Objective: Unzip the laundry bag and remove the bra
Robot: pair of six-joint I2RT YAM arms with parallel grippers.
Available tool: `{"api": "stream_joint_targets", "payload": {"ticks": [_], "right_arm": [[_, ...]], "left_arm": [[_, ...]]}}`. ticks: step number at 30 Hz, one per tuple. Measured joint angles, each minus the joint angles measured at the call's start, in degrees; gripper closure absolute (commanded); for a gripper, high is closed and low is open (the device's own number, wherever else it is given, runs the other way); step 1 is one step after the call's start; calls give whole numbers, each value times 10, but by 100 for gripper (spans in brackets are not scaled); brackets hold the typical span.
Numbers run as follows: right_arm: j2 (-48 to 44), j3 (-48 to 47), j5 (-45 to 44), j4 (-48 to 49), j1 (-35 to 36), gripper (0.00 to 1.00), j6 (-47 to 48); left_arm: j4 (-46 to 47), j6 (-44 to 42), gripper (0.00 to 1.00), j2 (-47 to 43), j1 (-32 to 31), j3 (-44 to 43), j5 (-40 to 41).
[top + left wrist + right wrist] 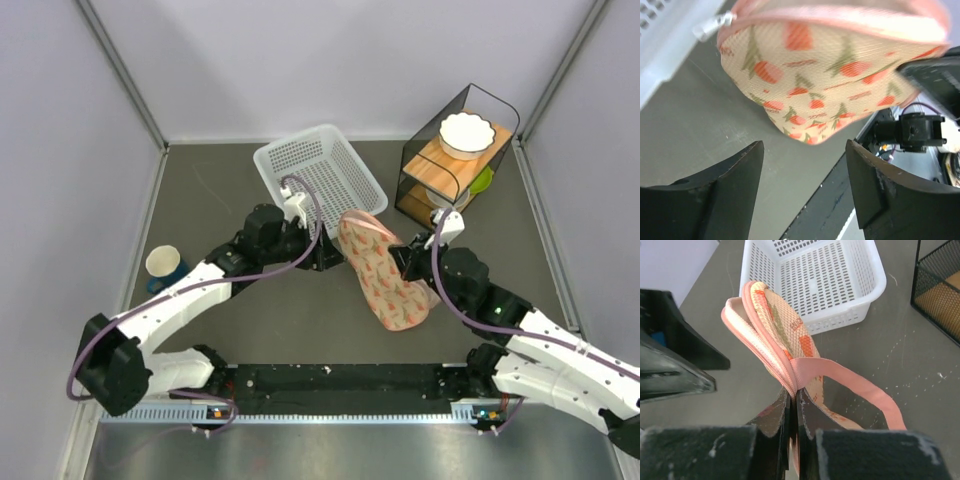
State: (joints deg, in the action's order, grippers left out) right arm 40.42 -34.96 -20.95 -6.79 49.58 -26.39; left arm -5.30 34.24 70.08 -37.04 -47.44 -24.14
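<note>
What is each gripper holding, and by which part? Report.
The right gripper pinches the laundry bag by its pink trimmed edge; the left gripper is open, holding nothing.

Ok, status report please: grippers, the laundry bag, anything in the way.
Left gripper open, empty, just short of the laundry bag. Right gripper shut on the bag's pink trim. Bra not in sight. White basket close behind the bag.
</note>
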Motion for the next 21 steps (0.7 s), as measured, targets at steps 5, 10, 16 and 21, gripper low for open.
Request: {"api": "stream_joint_targets", "payload": {"ticks": [5, 10, 16, 21], "right_arm": [[27, 0, 8, 10, 0, 100, -13], [28, 0, 15, 12, 0, 100, -13], [28, 0, 22, 12, 0, 100, -13], [28, 0, 28, 12, 0, 100, -13]], "left_arm": [[-8, -9, 19, -16, 0, -19, 20], [-7, 25, 8, -9, -9, -23, 17], [-12, 67, 15, 21, -66, -83, 47], [-23, 91, 20, 24, -91, -122, 98]]}}
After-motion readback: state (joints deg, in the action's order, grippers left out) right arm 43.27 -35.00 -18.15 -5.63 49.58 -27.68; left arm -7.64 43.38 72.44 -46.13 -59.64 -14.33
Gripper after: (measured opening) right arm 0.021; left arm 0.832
